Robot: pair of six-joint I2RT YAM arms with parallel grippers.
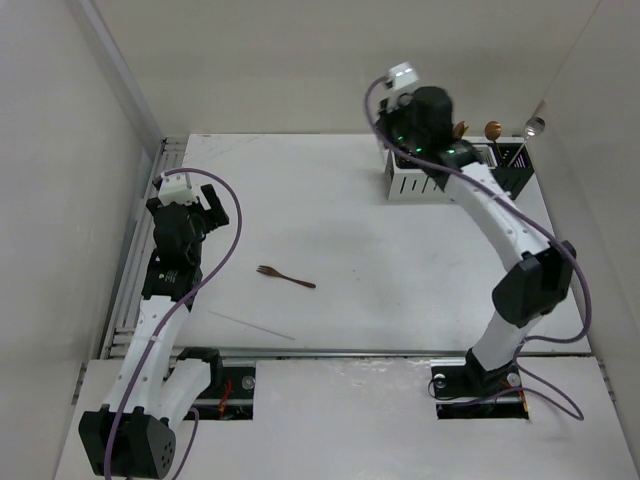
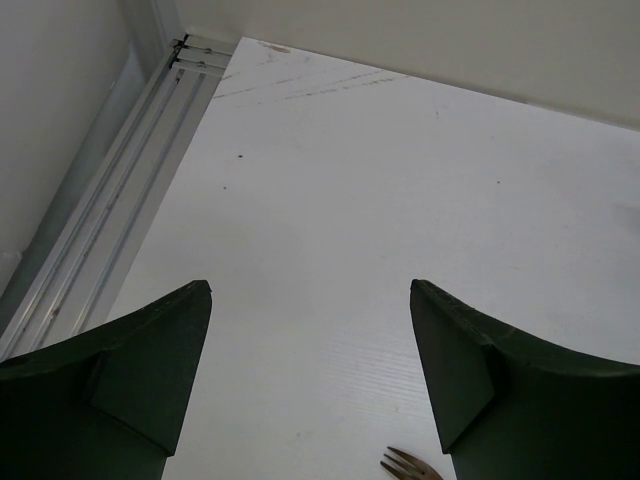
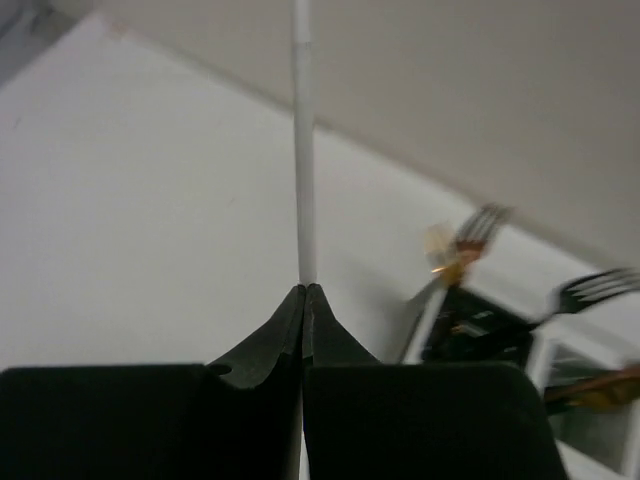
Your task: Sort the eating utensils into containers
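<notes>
The left gripper point(image 2: 310, 285) hangs over bare table point(image 1: 380, 260) at the far left. Its fingers point(image 2: 150, 360) are spread wide with nothing between them, and it has no part in the step in hand. Just right of it a copper fork point(image 1: 285, 277) lies flat on the open table, tines toward the left arm and well apart from everything else. Its tines also show at the bottom edge of the left wrist view. Nearer the bases a thin pale line point(image 1: 250, 325) lies on the table; I cannot tell whether it is a utensil or a mark.

At the back right, the right gripper point(image 3: 303, 290) is pinched tight on a slim white handle point(image 3: 302, 150). The handle runs straight out beyond the fingertips, in line with them. Its far end leaves the picture, so what kind of utensil it is cannot be told. The arm reaches over the row of boxes point(image 1: 405, 185).

The step seems to be dropping this piece into a box. In the wrist view the boxes sit off to the right of the handle, so the free end does not look lined up with an opening yet. To do it well:
- Bring the free end over one open top.
- Point it down and lower it inside the walls.
- Let go only then, so it cannot tip out.

The utensils already standing there crowd the move. Two forks point(image 3: 480, 225) lean just right of the fingers, and spoon heads point(image 1: 493, 128) rise above the black boxes. A straight descent and a straight lift should spare them.
</notes>
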